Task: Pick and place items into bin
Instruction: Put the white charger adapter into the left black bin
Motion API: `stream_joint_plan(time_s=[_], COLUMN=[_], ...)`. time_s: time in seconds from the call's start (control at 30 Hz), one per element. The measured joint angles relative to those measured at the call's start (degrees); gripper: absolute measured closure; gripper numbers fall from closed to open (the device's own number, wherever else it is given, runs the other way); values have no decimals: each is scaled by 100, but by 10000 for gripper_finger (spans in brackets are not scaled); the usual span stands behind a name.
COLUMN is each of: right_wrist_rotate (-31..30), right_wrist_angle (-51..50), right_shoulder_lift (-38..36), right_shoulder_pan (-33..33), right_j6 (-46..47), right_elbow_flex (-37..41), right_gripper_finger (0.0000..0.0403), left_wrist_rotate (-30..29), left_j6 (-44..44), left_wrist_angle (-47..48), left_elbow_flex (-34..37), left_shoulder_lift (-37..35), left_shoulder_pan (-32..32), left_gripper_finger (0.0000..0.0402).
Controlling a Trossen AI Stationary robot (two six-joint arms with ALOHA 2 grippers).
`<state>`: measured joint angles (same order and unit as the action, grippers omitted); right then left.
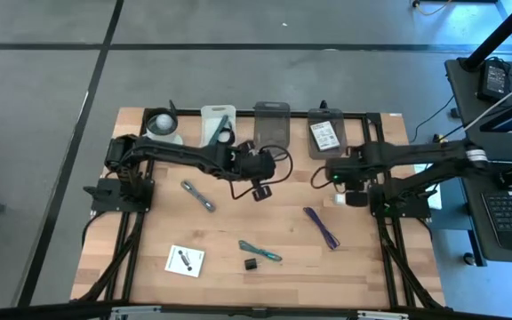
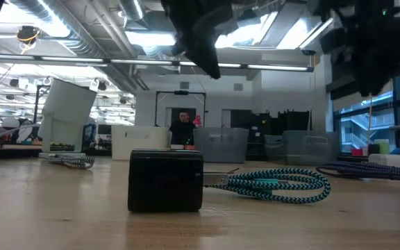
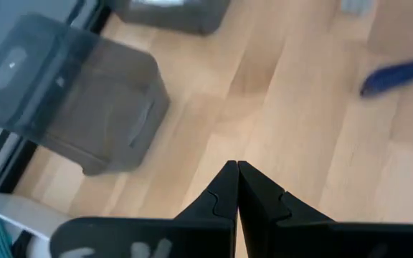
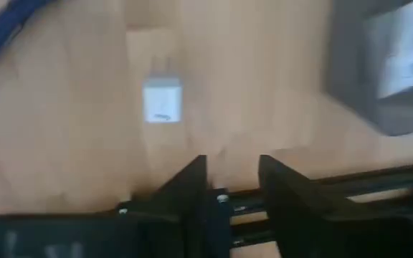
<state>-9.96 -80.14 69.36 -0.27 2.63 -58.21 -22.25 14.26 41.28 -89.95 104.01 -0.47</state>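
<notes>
While hanging over the middle of the counter (image 1: 149, 233), just in front of the middle grey bin (image 1: 272, 120), shows the left tool (image 3: 235, 172) pressed tip to tip with nothing between: judged an arm waiting between picks, carrying nothing. Finds the right tool (image 4: 231, 168) well above the right side of the counter, fingers apart and bare, with the white cube (image 4: 163, 102) lying flat on the wood just ahead of the gap and clear of both tips. Reads as a line-up for that pick, spread to pass down either side of the cube. Calls for a straight descent and a centred close, since so small and light a block would likely skid if nudged by one finger first. Puts the bins in a row along the far edge, within reach of both arms, probably so as to keep each carry short. Shows a white printed card (image 1: 325, 135) already inside the right-hand grey bin (image 1: 312, 116) and something teal in the white bin (image 1: 218, 116). Leaves the rest loose and well apart on the near half: grey metal piece (image 1: 198, 196), purple strip (image 1: 321, 227), teal tie (image 2: 276, 184), tiny black block (image 2: 165, 180) just beside the tie, and a second white card (image 1: 185, 260). Judges the task partly done, with most items not yet binned.
</notes>
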Motion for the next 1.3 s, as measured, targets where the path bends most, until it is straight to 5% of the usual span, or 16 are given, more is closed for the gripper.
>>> stream_joint_plan(time_s=[0.27, 0.5, 0.97, 1.3], right_wrist_rotate=[630, 819, 1163, 1167], right_wrist_angle=[858, 1139, 2355, 2478], right_shoulder_lift=[114, 188, 1138, 1877], right_shoulder_pan=[2, 0, -15, -29], right_j6=[-33, -7, 587, 517], right_elbow_flex=[1040, 1112, 1370, 1477], right_gripper_finger=[160, 83, 73, 76], left_wrist_rotate=[108, 249, 1197, 1192], left_j6=[14, -239, -551, -811], left_wrist_angle=[144, 104, -2748, -3061], left_elbow_flex=[508, 1066, 4089, 4728], left_shoulder_lift=[-27, -179, -2804, -3982], left_shoulder_pan=[-43, -31, 436, 587], left_gripper_finger=[400, 400, 400, 400])
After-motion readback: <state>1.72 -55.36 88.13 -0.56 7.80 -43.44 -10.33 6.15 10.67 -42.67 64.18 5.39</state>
